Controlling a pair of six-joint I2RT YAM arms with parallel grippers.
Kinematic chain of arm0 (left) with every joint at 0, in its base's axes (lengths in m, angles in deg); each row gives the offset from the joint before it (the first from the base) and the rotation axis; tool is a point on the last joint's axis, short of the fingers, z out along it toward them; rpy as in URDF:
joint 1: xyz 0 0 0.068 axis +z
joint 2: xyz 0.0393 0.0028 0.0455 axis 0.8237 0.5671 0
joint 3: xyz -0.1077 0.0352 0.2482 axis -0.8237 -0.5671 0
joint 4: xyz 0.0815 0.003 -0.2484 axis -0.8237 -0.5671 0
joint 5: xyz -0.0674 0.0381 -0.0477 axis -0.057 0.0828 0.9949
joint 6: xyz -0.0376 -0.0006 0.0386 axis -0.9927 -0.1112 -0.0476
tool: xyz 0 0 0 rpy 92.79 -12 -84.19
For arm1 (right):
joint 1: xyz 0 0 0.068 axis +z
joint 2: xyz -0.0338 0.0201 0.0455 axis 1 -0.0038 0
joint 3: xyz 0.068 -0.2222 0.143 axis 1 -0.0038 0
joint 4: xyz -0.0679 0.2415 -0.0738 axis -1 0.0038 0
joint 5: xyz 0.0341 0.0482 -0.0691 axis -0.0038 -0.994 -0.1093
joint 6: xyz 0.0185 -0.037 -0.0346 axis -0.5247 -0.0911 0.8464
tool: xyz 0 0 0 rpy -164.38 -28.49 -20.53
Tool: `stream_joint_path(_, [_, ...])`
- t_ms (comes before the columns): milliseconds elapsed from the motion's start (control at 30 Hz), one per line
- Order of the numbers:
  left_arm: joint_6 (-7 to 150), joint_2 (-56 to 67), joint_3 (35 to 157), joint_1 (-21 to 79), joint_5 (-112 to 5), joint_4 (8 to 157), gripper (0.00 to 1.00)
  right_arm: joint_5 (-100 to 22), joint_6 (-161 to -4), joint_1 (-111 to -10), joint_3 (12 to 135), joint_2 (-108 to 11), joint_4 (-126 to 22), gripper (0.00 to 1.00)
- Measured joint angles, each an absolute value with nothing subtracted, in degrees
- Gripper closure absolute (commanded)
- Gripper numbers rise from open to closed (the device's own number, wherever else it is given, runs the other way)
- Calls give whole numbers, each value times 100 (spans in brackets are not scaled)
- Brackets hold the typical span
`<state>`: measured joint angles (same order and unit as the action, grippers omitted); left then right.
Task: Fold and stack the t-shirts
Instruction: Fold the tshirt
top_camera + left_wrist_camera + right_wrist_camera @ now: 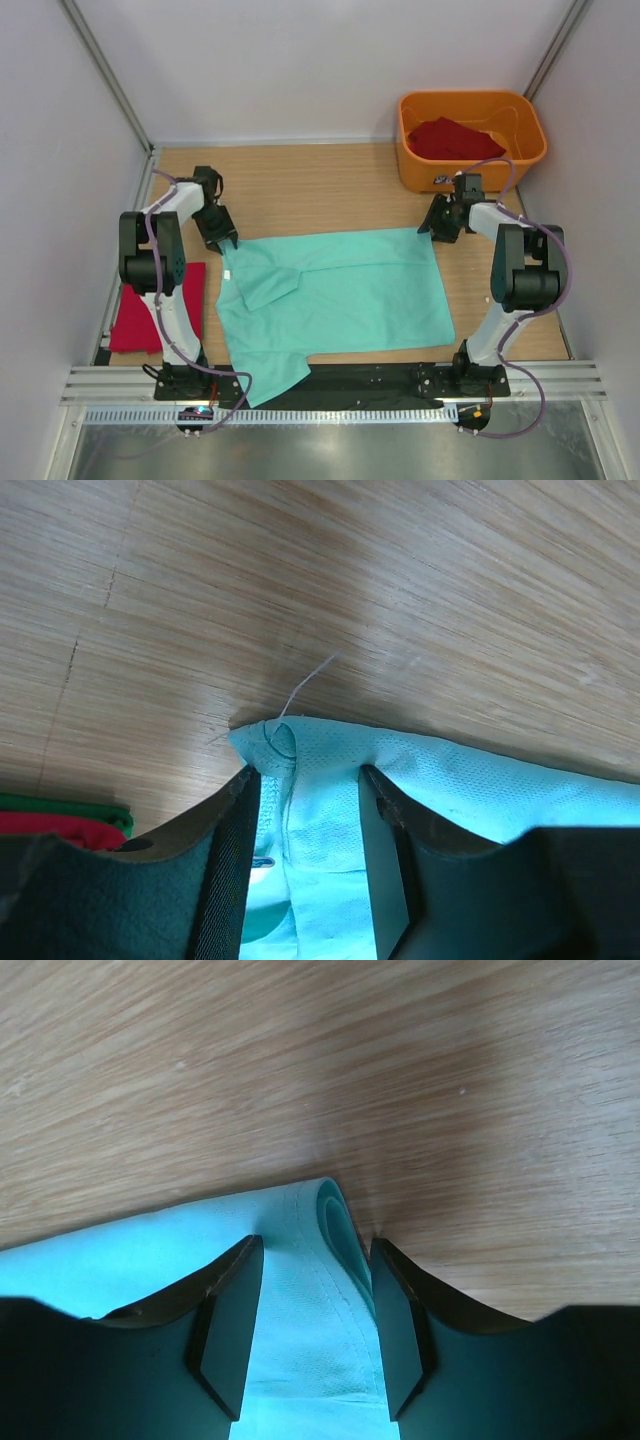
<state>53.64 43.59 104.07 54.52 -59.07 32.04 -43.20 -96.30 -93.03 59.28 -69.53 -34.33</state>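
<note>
So the green t-shirt [340,290] lies spread flat on the table [330,180], and my 2 arms sit at its far edge. My left gripper [306,775] and right gripper [315,1245] each straddle a corner, jaws apart, nothing pinched yet — placed, I judge, to lift that edge for a fold.

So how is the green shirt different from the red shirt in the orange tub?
The green shirt is mint; the red shirt is deep red. The green shirt lies spread out on the table; the red shirt sits bunched up inside the orange tub. The left claw and right claw stand over the green shirt's far corners; neither is at the red shirt. Both are soft cloth.
</note>
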Motion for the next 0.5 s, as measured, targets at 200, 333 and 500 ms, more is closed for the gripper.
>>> stream_joint_path(200, [5364,4392,10427,5459,-5909,3211,58,-4235,-9661,-9303,5786,-6955,-3901,55])
stream_joint_path(333, [5364,4405,10433,5474,-5907,3206,62,-4228,-9735,-9294,5670,-6961,-4218,72])
stream_joint_path(500, [5362,4436,10468,5483,-5907,3209,74,-4221,-9910,-9281,5592,-7012,-4423,98])
